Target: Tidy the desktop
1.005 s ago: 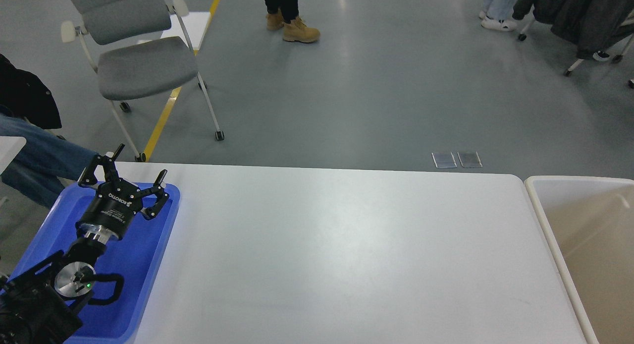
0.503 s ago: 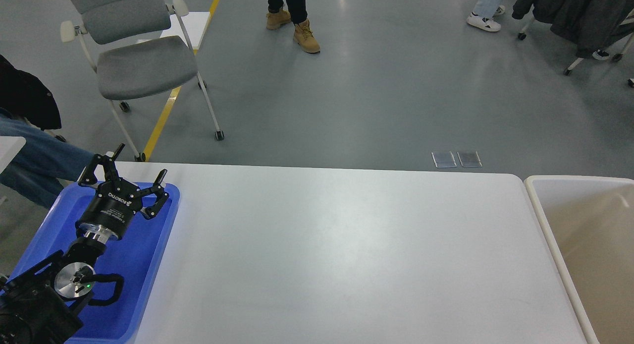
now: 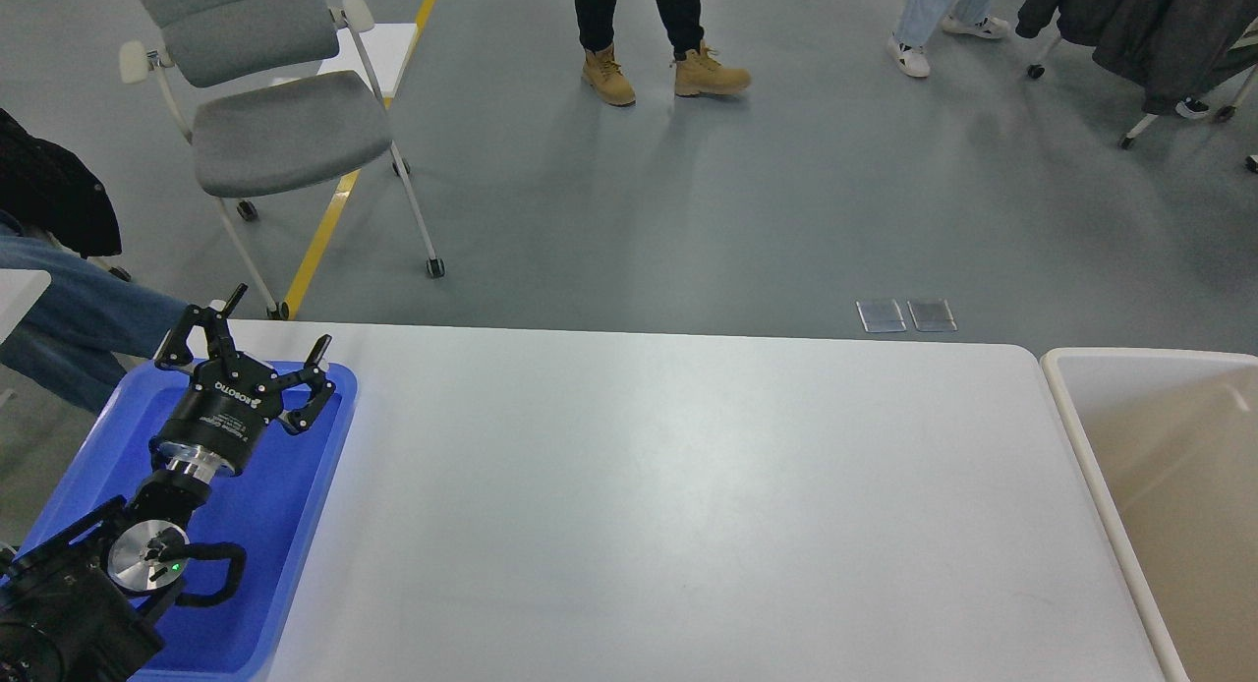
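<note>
The desktop point(image 3: 688, 505) is a wide white tabletop with rounded corners, filling the lower part of the head view; nothing loose shows on its surface. My left gripper point(image 3: 277, 320) is open and empty, its fingers spread, held over the far end of a blue tray point(image 3: 295, 525) at the table's left edge. My right arm and gripper are out of view.
A cream-white rimmed bin point(image 3: 1081, 436) stands against the table's right end. A grey wheeled chair point(image 3: 275, 122) stands beyond the far left corner. People stand on the grey floor beyond the table, one in tan boots point(image 3: 708, 73). A seated person's jeans point(image 3: 79, 309) are at left.
My left arm has not moved. The person in tan boots has stepped to the right and another person's feet have shifted at the upper right.
</note>
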### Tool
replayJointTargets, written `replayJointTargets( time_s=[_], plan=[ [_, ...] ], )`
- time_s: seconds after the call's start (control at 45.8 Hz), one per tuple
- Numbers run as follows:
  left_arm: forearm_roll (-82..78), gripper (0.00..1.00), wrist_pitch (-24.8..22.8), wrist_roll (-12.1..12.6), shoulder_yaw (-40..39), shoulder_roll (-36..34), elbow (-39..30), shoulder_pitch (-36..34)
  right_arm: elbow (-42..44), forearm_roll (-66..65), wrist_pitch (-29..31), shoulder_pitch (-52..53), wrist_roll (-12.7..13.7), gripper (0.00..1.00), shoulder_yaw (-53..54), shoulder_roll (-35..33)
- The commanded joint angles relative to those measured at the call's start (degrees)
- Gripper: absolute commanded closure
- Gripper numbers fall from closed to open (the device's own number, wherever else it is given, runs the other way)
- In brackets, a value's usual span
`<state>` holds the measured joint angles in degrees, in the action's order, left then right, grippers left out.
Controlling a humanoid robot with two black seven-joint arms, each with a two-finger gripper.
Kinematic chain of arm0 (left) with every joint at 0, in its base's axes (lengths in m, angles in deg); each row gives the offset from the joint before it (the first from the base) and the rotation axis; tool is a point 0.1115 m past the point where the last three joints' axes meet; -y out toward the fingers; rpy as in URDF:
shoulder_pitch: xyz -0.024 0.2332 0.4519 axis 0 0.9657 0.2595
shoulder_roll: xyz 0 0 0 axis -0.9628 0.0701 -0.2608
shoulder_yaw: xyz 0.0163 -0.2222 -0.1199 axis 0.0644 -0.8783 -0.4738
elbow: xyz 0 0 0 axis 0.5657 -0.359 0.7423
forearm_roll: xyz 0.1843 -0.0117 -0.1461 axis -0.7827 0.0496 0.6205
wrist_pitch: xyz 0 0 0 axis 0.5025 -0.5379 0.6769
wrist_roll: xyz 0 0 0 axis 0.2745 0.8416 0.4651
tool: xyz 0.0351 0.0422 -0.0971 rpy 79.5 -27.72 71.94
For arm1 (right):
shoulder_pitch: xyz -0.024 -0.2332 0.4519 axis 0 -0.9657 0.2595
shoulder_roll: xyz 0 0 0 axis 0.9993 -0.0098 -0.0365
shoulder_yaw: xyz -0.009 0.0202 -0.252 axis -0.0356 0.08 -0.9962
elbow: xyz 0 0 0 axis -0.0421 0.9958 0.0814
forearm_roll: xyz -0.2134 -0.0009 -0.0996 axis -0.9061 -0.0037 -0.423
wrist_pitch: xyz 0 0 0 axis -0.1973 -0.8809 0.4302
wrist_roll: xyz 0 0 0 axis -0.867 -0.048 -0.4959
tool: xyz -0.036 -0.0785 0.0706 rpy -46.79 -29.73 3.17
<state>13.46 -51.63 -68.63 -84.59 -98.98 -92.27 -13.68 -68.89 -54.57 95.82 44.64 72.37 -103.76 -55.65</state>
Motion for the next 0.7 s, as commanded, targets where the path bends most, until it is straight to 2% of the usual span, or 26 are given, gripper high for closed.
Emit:
replayJointTargets(
  time_s=[0.0, 0.24, 0.284, 0.328, 0.35, 0.371, 0.677],
  plan=[
    [0.0, 0.01, 0.0, 0.0, 0.1, 0.0, 0.0, 0.0, 4.5, 1.1, -1.5, -3.4, 0.0, 1.00, 0.3, 5.9],
    [0.0, 0.01, 0.0, 0.0, 0.1, 0.0, 0.0, 0.0, 4.4, 1.1, -3.7, -3.4, 0.0, 0.99, 0.3, 6.8],
    [0.0, 0.01, 0.0, 0.0, 0.1, 0.0, 0.1, 0.0, 4.4, 1.1, -4.0, -3.4, 0.0, 0.73, 0.2, 6.7],
    [0.0, 0.01, 0.0, 0.0, 0.0, -0.1, 0.0, 0.0, 4.4, 1.1, -4.0, -3.5, 0.0, 0.38, 0.1, 6.7],
    [0.0, 0.01, 0.0, 0.0, 0.1, -0.1, 0.0, 0.0, 4.4, 1.1, -4.1, -3.5, -0.1, 0.14, 0.1, 6.6],
    [0.0, 0.01, 0.0, 0.0, 0.1, -0.1, 0.1, 0.0, 4.4, 1.1, -4.1, -3.5, -0.1, 0.02, 0.0, 6.6],
    [0.0, 0.01, 0.0, 0.0, 0.1, 0.0, 0.0, 0.0, 2.0, 1.1, -3.2, -2.6, -0.1, 0.00, 0.2, 5.7]
  ],
)
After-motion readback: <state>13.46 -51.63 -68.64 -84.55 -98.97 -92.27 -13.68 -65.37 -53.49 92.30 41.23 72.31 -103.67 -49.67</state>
